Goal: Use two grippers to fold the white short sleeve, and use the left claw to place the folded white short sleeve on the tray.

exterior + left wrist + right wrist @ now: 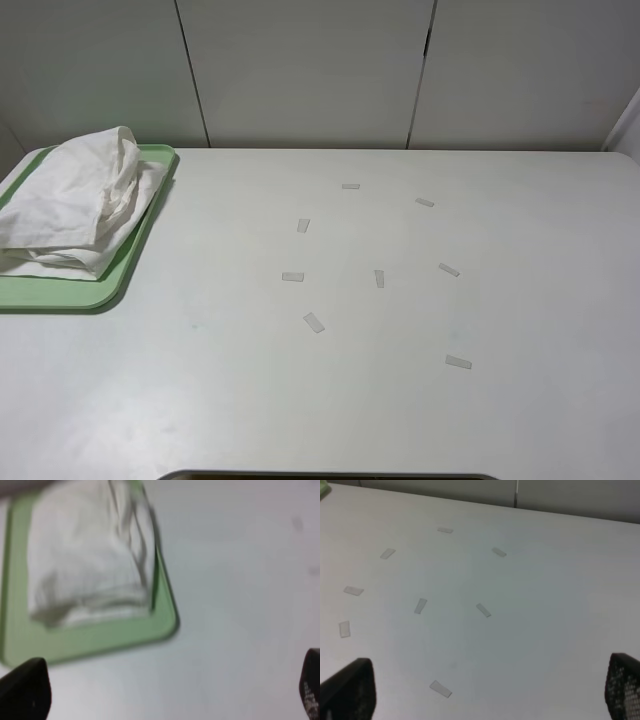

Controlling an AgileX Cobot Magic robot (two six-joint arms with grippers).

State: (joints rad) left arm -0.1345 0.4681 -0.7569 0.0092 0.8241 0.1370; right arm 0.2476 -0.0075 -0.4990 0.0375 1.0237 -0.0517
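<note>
The white short sleeve [75,205] lies bunched and folded on the pale green tray [125,268] at the table's far left. The left wrist view shows the same shirt [85,555] on the tray [100,637], blurred. My left claw [170,690] hangs open above the table beside the tray, well apart from the cloth, with only its black fingertips [27,690] showing. My right gripper [490,690] is open too, over the bare table with nothing between its fingertips [350,690]. Neither arm appears in the exterior high view.
Several small white tape strips [313,322] lie scattered over the middle of the white table [400,400]; they also show in the right wrist view [420,605]. White wall panels stand behind the table's far edge.
</note>
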